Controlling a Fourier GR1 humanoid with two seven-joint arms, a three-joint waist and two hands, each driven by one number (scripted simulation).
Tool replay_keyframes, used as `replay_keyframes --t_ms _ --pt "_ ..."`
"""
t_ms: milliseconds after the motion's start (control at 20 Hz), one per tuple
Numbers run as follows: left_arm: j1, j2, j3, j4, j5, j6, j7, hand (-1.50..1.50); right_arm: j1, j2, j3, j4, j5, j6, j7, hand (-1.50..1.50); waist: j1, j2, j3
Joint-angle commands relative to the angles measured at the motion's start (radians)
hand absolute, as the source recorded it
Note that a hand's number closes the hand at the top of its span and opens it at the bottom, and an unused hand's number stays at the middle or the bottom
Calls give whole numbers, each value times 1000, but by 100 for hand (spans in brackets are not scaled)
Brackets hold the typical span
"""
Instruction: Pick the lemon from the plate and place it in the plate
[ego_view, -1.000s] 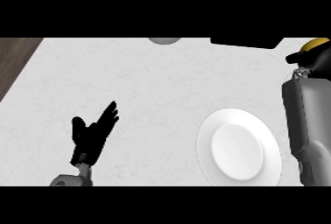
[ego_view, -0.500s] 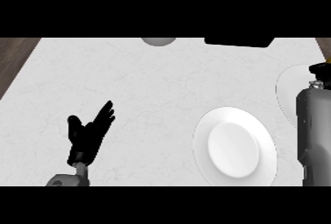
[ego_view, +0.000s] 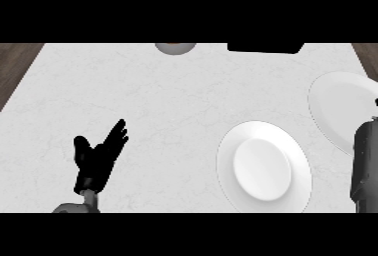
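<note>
Two white plates lie on the pale counter: a near plate at lower right and a second plate by the right edge. Neither shows anything on it. No lemon is visible anywhere. My left hand rests open at lower left, fingers pointing up, well apart from both plates. Of my right arm only the grey forearm shows, along the right edge and overlapping the second plate's lower rim. Its hand lies beyond the edge of the view.
A grey round object and a black object sit at the counter's far edge. Dark wood shows past the counter's left edge and at the upper right corner.
The yellow lemon and the right hand, seen at upper right a second ago, have passed out of view to the right. The second plate has come into sight. The left hand has not moved.
</note>
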Motion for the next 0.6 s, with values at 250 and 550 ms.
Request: replay_keyframes --t_ms 250,550 --pt "-2 -1 20 -22 8 20 26 0 -5 -22 -224 148 -121 -195 122 150 -23 -11 1" --pt "7 8 36 5 28 -6 -2 0 -31 -117 -280 457 -393 -214 -83 -150 -26 -11 2"
